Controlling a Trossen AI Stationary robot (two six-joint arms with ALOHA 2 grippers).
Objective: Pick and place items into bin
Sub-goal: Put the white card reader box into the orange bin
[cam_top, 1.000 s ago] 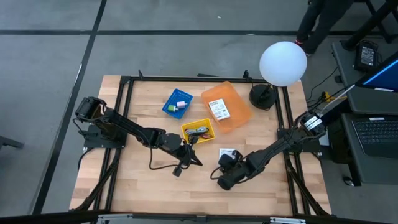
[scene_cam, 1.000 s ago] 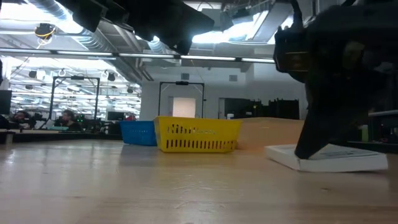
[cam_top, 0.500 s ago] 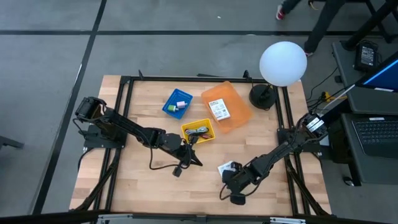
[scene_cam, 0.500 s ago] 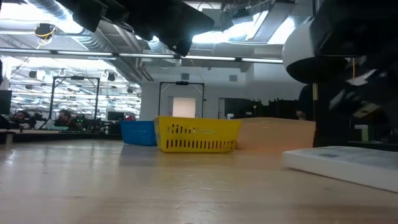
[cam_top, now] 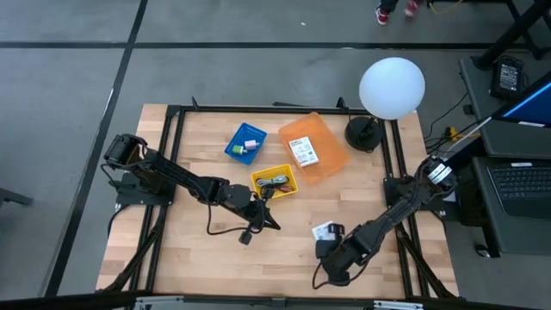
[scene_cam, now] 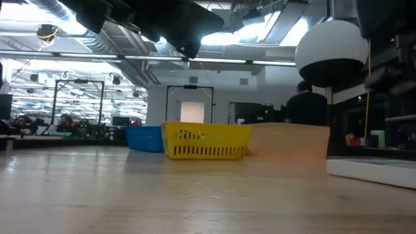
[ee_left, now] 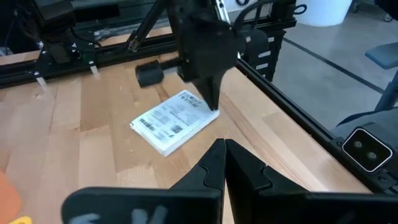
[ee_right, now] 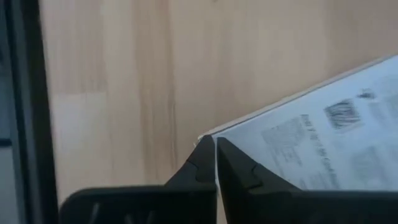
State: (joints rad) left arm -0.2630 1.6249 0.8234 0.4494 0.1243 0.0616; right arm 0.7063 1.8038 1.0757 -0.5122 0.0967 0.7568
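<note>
Packet (cam_top: pixel 326 231): white labelled one, lying flat on the table (cam_top: pixel 198 258) near the right front, long axis running diagonally, roughly far-left to near-right
Right gripper (cam_top: pixel 334 244): fingers pressed together, tips sitting right at the packet's corner, not gripping it as far as I'm seeing
Left gripper (cam_top: pixel 263 215): fingers closed on nothing, hanging just near of the yellow bin (cam_top: pixel 285 176)
Second packet (cam_top: pixel 304 152): lying in the orange bin (cam_top: pixel 331 155), long axis pointing near-far
Blue bin (cam_top: pixel 234 142): sitting far-left of the yellow one
</note>
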